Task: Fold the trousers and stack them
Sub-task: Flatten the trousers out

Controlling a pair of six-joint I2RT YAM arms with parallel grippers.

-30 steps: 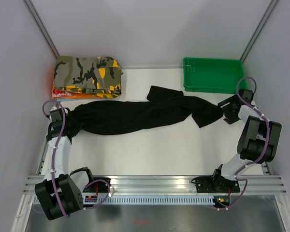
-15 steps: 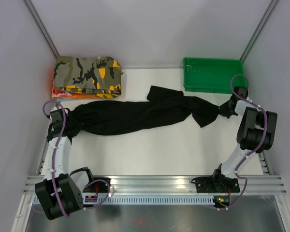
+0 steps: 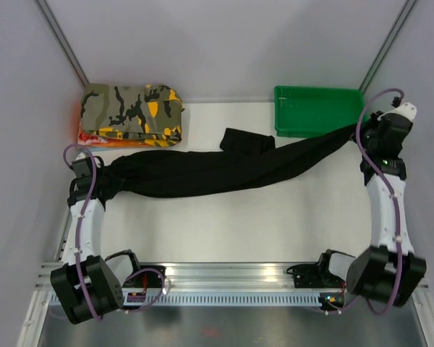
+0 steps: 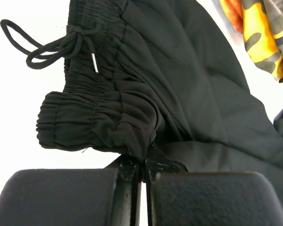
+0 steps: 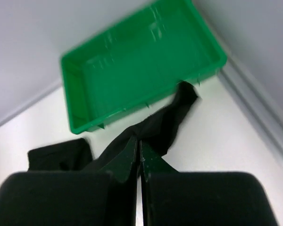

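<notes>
The black trousers point(image 3: 202, 172) stretch across the white table from left to right. My left gripper point(image 3: 101, 182) is shut on the gathered waistband point(image 4: 108, 127) at the left end, where a drawstring bow point(image 4: 61, 44) lies loose. My right gripper point(image 3: 363, 130) is shut on the end of one leg point(image 5: 167, 122) and holds it raised at the far right, near the green tray. That leg runs taut from the grip down to the table. The other leg's end point(image 3: 247, 140) lies folded back near the middle.
A green tray point(image 3: 318, 108) stands at the back right, its near rim point(image 5: 132, 110) just beyond the held leg. A folded camouflage garment point(image 3: 134, 112) rests on an orange one at the back left. Grey walls close in both sides.
My right gripper closed on the trouser leg's end, then lifted and pulled it right and back towards the tray, drawing the leg straight. The left arm held still.
</notes>
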